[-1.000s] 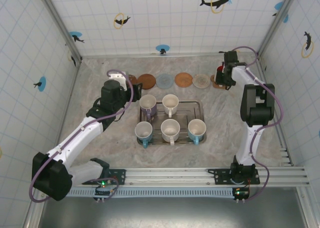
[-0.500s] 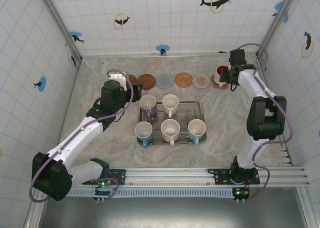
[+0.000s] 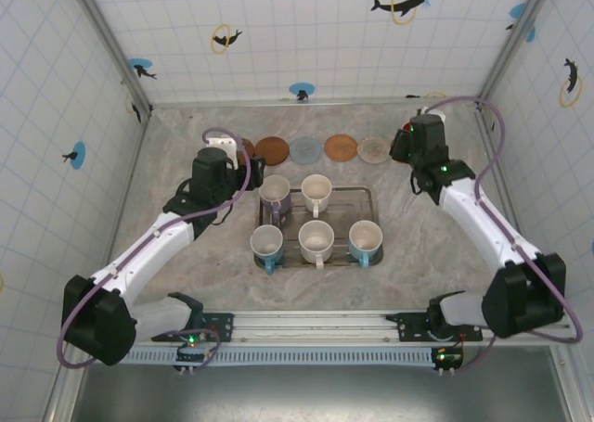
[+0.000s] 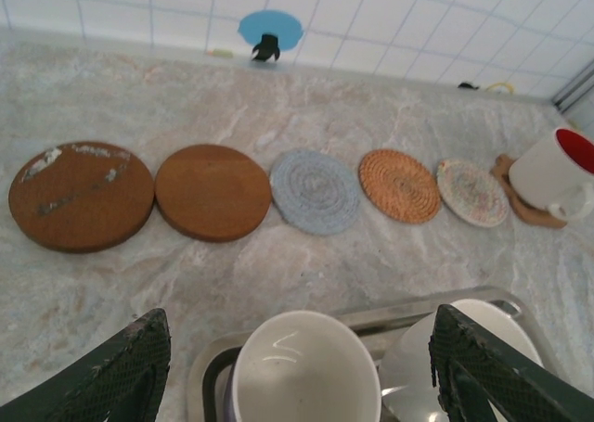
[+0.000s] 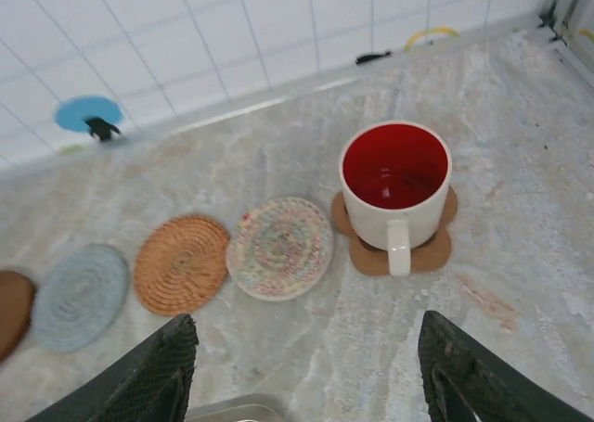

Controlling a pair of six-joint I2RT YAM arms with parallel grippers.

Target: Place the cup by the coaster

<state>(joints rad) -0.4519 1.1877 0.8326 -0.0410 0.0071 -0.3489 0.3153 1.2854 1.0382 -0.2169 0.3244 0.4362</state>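
Cup stands upright on the brown coaster, handle facing the right hand, whose jaws are spread wide and empty, judged clear for withdrawal. Left hand likewise wide, empty.

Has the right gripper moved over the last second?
Yes. The right gripper has let go of the red-lined cup and swung from its right side to its near side, toward the tray, jaws open. The cup stands on the end coaster.
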